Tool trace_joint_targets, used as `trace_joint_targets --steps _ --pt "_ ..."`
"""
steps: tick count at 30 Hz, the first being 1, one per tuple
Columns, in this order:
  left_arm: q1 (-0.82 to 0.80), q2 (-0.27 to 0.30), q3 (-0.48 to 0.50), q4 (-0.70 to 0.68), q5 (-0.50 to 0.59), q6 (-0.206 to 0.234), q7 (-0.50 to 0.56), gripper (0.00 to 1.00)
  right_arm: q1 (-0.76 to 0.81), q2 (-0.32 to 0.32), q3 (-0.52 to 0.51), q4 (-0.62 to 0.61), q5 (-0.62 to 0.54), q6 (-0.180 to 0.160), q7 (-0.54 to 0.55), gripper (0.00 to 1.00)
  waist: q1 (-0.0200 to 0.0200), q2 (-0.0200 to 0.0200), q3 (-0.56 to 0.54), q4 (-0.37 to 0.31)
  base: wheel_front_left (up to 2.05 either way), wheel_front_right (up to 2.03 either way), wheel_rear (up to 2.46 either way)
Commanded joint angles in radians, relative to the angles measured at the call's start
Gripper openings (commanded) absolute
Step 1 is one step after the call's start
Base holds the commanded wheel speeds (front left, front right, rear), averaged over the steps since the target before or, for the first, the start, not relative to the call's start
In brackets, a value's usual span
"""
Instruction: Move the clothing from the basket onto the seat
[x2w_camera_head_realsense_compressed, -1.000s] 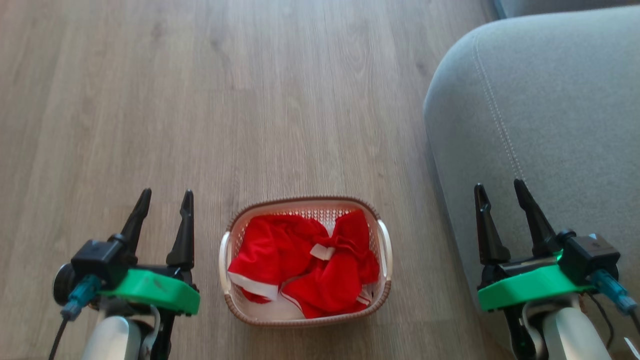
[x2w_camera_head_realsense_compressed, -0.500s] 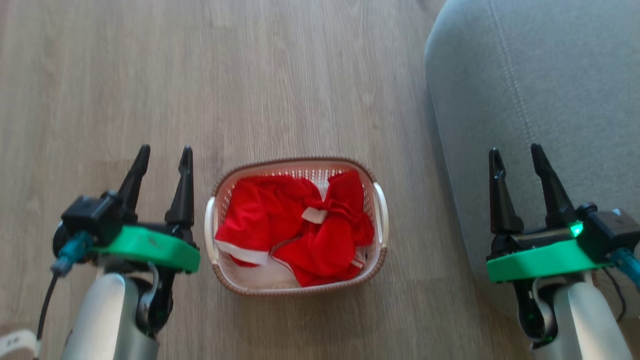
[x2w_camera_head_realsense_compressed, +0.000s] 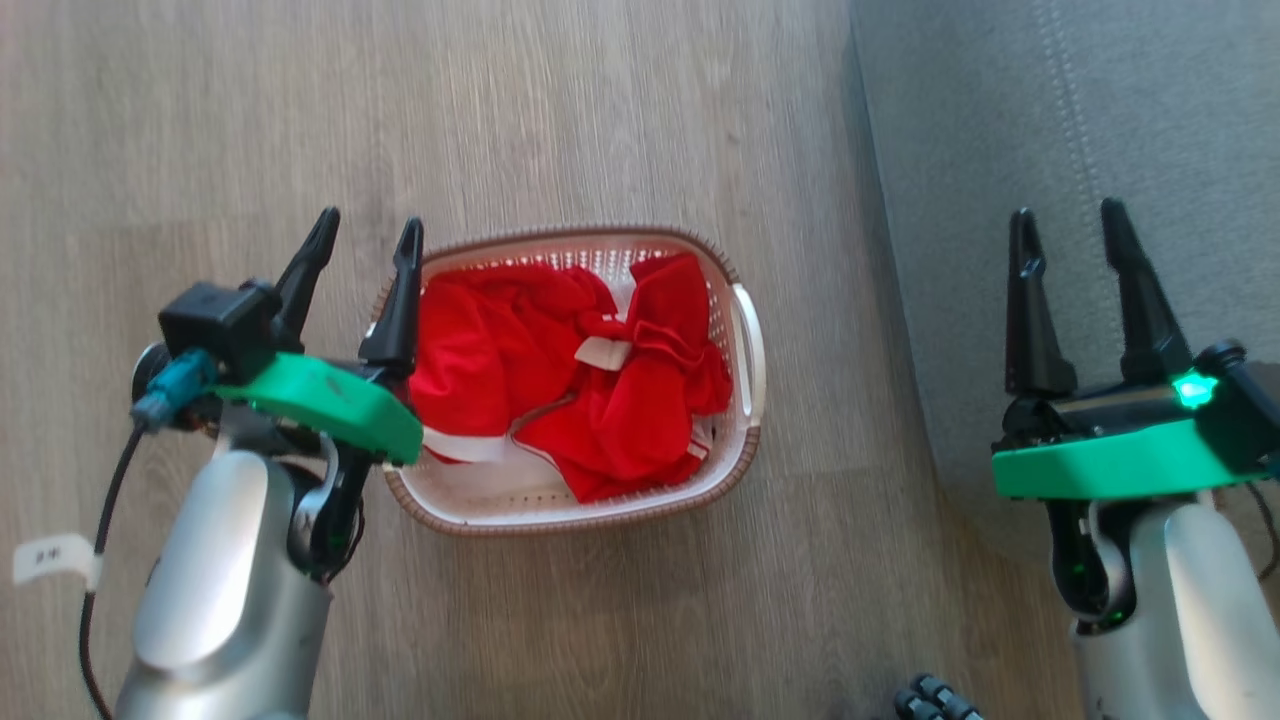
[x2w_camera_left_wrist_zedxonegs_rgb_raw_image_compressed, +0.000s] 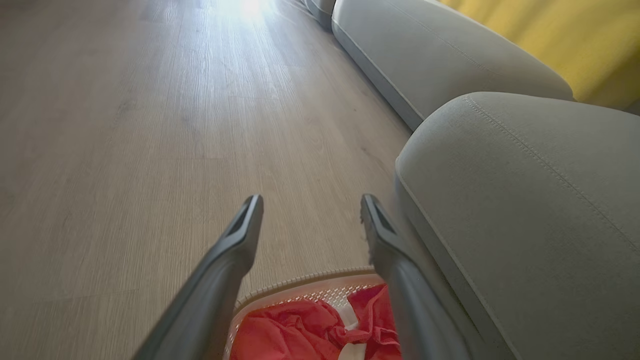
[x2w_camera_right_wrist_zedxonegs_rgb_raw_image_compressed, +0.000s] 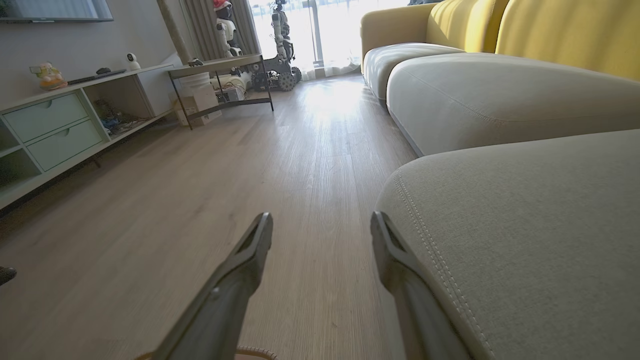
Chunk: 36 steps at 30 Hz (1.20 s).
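The red clothing (x2w_camera_head_realsense_compressed: 560, 360) with white trim lies bunched inside the white basket (x2w_camera_head_realsense_compressed: 745, 340) on the wood floor; a part of it shows in the left wrist view, clothing (x2w_camera_left_wrist_zedxonegs_rgb_raw_image_compressed: 300, 335) under the basket's rim (x2w_camera_left_wrist_zedxonegs_rgb_raw_image_compressed: 300, 281). My left gripper (x2w_camera_head_realsense_compressed: 368, 228) hangs open over the basket's left edge, nothing between its fingers. My right gripper (x2w_camera_head_realsense_compressed: 1070, 220) stands open over the light grey seat (x2w_camera_head_realsense_compressed: 1000, 120), holding nothing. The left wrist view has the seat (x2w_camera_left_wrist_zedxonegs_rgb_raw_image_compressed: 525, 200) at the right; the right wrist view has the seat (x2w_camera_right_wrist_zedxonegs_rgb_raw_image_compressed: 525, 225) beside my right gripper (x2w_camera_right_wrist_zedxonegs_rgb_raw_image_compressed: 320, 222).
Wood floor (x2w_camera_head_realsense_compressed: 200, 120) lies left of and beyond the basket. The right wrist view has a long low cabinet (x2w_camera_right_wrist_zedxonegs_rgb_raw_image_compressed: 60, 125) along the left wall, a metal-legged table (x2w_camera_right_wrist_zedxonegs_rgb_raw_image_compressed: 220, 75), more grey sofa cushions (x2w_camera_right_wrist_zedxonegs_rgb_raw_image_compressed: 475, 90) with yellow backs, and another robot by the window.
The head camera has tilted down, so basket and seat sit higher in the picture. My left gripper has moved right, from beside the basket to over its left edge. Both grippers stay open.
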Motion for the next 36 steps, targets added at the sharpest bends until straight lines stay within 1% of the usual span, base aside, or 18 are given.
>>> trace_joint_targets --steps 1,6,15,20,29,36 --pt "-0.046 0.022 0.019 -0.010 -0.009 -0.007 0.002 1.00 -0.024 -0.012 0.015 -0.047 0.013 0.008 -0.009 1.00 0.0000 0.0000 0.040 -0.003 0.00 0.00 0.00" --pt "-0.091 0.002 0.020 0.037 -0.033 -0.005 0.012 1.00 -0.035 -0.012 0.006 -0.053 0.014 0.008 -0.009 1.00 0.0000 0.0000 0.081 0.001 0.00 0.00 0.00" --pt "-0.204 -0.009 -0.028 0.162 -0.046 -0.019 0.022 1.00 -0.085 -0.012 -0.006 -0.083 0.017 0.008 -0.009 1.00 0.0000 0.0000 0.175 0.011 0.00 0.00 0.00" --pt "-0.271 -0.017 -0.075 0.288 -0.044 -0.025 0.029 1.00 -0.119 -0.012 -0.016 -0.098 0.019 0.008 -0.009 1.00 0.0000 0.0000 0.221 0.013 0.00 0.00 0.00" --pt "-0.369 -0.058 -0.139 0.517 -0.044 -0.027 0.050 1.00 -0.145 -0.012 -0.005 -0.102 0.027 0.008 -0.009 1.00 0.0000 0.0000 0.264 0.003 0.00 0.00 0.00" --pt "-0.454 -0.075 -0.174 0.675 -0.040 -0.016 0.059 1.00 -0.161 -0.012 0.006 -0.105 0.039 0.008 -0.009 1.00 0.0000 0.0000 0.300 -0.014 0.00 0.00 0.00"
